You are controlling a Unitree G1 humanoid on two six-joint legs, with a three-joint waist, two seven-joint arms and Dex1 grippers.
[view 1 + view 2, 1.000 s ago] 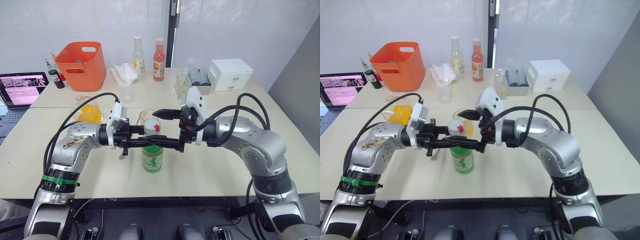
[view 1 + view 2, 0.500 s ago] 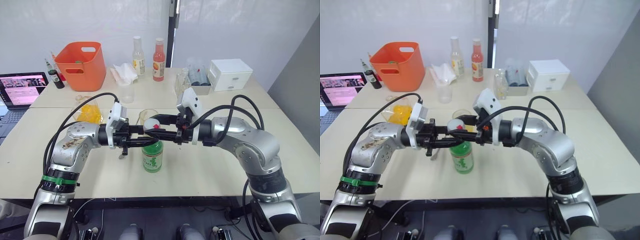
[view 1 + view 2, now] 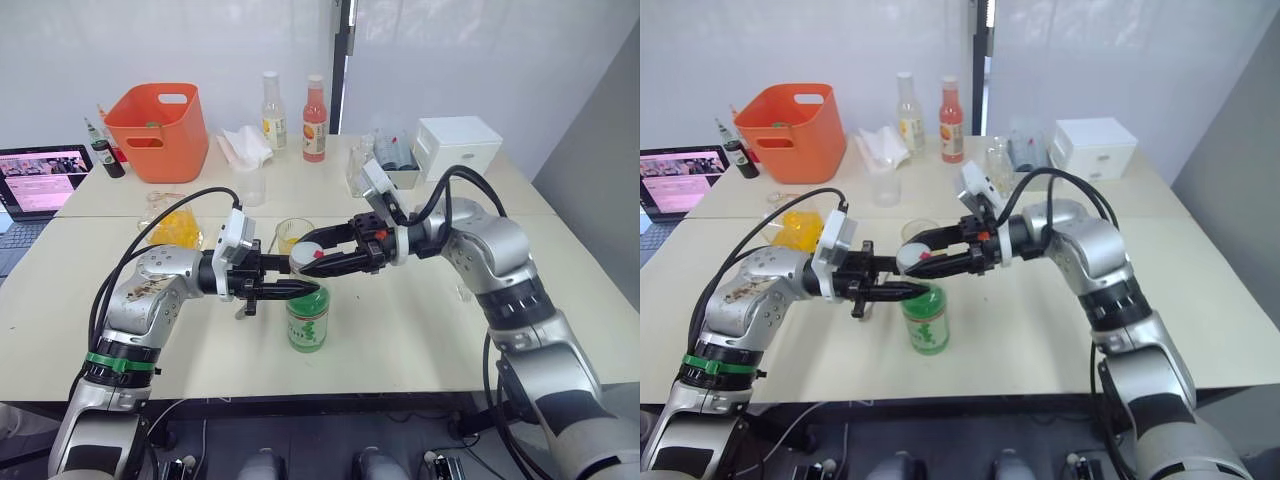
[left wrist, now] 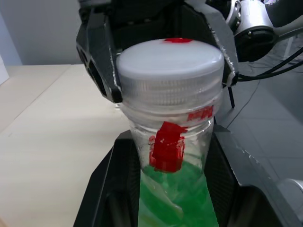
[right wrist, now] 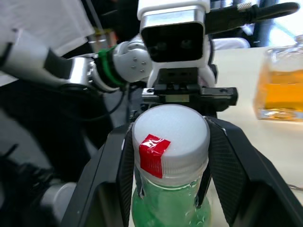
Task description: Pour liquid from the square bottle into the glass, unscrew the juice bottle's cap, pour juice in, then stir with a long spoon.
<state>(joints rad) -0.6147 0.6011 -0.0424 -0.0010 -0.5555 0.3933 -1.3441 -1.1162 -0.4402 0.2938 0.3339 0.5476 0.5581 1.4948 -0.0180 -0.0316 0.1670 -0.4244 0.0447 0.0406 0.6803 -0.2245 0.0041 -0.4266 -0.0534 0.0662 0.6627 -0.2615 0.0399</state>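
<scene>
The juice bottle (image 3: 307, 322) stands upright on the near table, with green liquid and a white label. My left gripper (image 3: 298, 289) is shut on its neck just below the cap (image 5: 170, 135), which is white with a strip of red tape. From the other side, my right gripper (image 3: 308, 254) is shut on the cap, one finger on each side. Just behind the bottle stands the glass (image 3: 293, 233) with a little yellow liquid in it. The square bottle (image 3: 172, 226), holding orange-yellow liquid, sits behind my left forearm. The long spoon is hidden.
On the back table stand an orange basket (image 3: 155, 130), a cloudy plastic cup (image 3: 252, 185), crumpled tissue (image 3: 240, 150), two slim bottles (image 3: 316, 105), small glass containers (image 3: 385, 155) and a white drawer box (image 3: 458, 145). A laptop (image 3: 40, 178) sits at the far left.
My right gripper, open beside the bottle top a second ago, has closed round the cap, and its wrist has turned. The left gripper and the bottle stayed put.
</scene>
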